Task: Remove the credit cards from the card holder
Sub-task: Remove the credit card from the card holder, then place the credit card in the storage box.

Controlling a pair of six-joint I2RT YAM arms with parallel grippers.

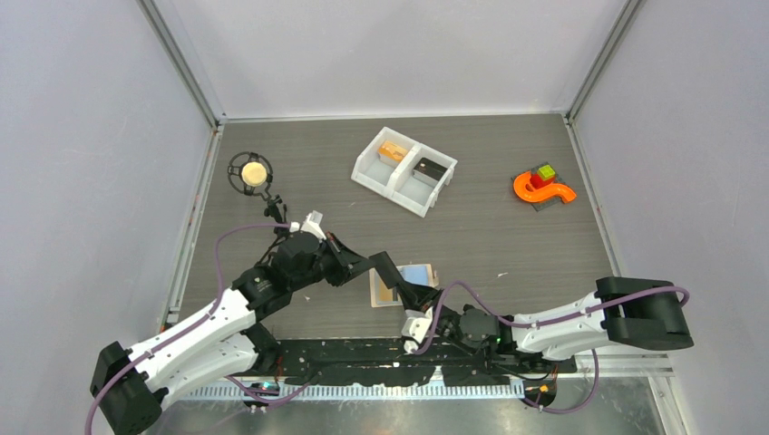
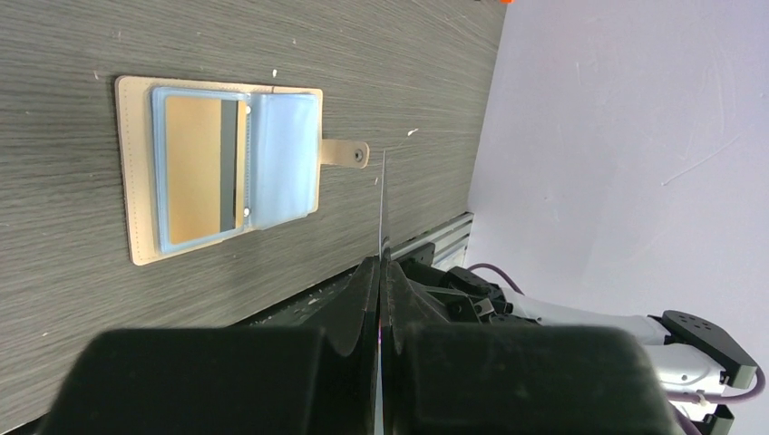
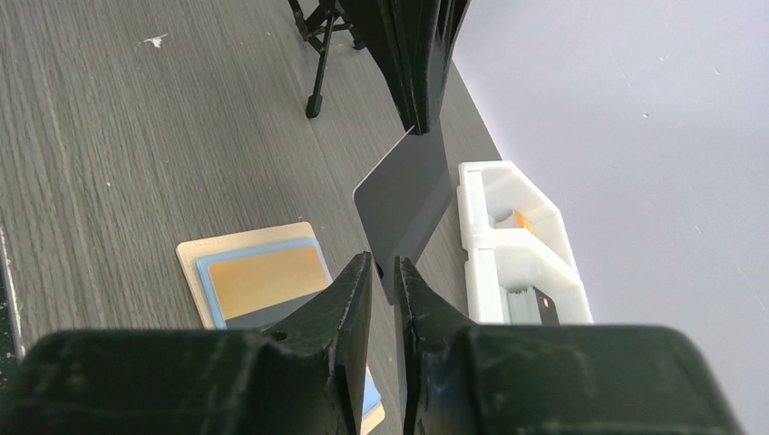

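Observation:
The card holder (image 2: pixel 134 181) lies open and flat on the table, beige with a light blue lining; it also shows from above (image 1: pixel 385 297). An orange-tan credit card (image 2: pixel 190 172) sits in its clear sleeve. My left gripper (image 2: pixel 382 263) is shut on a dark grey credit card (image 3: pixel 403 199) and holds it in the air above the table, edge-on in the left wrist view. My right gripper (image 3: pixel 384 265) has its jaws a narrow gap apart. The dark card's lower corner dips between them, with table showing through the gap.
A white two-compartment bin (image 1: pixel 403 170) stands at the back, a small orange box in one half and a small dark-topped box in the other. An orange toy (image 1: pixel 542 188) lies at the back right. A black stand with a pale ball (image 1: pixel 253 172) is at the back left.

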